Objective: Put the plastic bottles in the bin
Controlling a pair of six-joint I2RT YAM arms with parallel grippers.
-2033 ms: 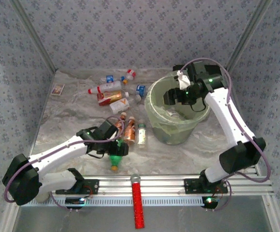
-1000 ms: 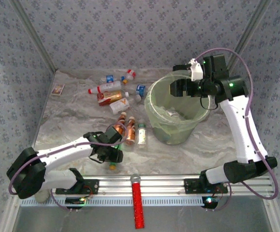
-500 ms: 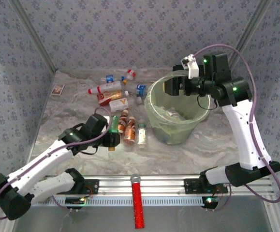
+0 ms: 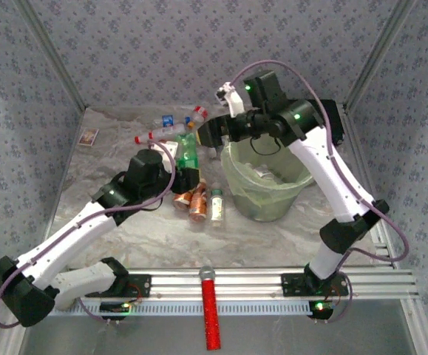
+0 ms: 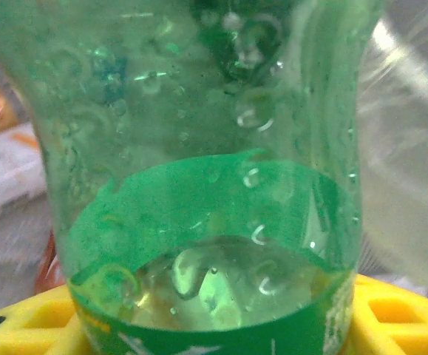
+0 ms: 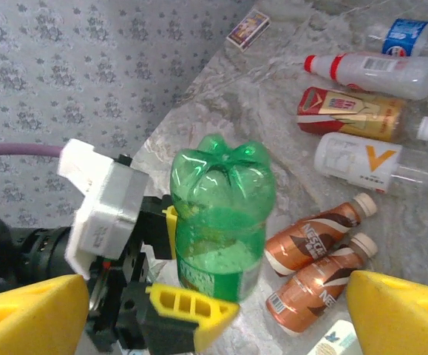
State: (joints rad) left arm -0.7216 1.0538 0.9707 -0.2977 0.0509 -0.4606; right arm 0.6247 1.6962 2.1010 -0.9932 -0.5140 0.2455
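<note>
The left hand point(image 4: 187, 176) now grips the green bottle point(image 4: 189, 153) higher, nearer the bin point(image 4: 237, 194); the right hand point(image 4: 213, 136), open, is further left.

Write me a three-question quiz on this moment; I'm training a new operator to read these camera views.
1. True or false: the left gripper is gripping the green bottle.
2. Pick one. The right gripper has its fingers: A) open, B) shut on a bottle, C) shut on the red stick.
3. Fill in: ___ copper-orange bottles lie side by side on the table.

Key: 1 true; 2 A; 3 two.
</note>
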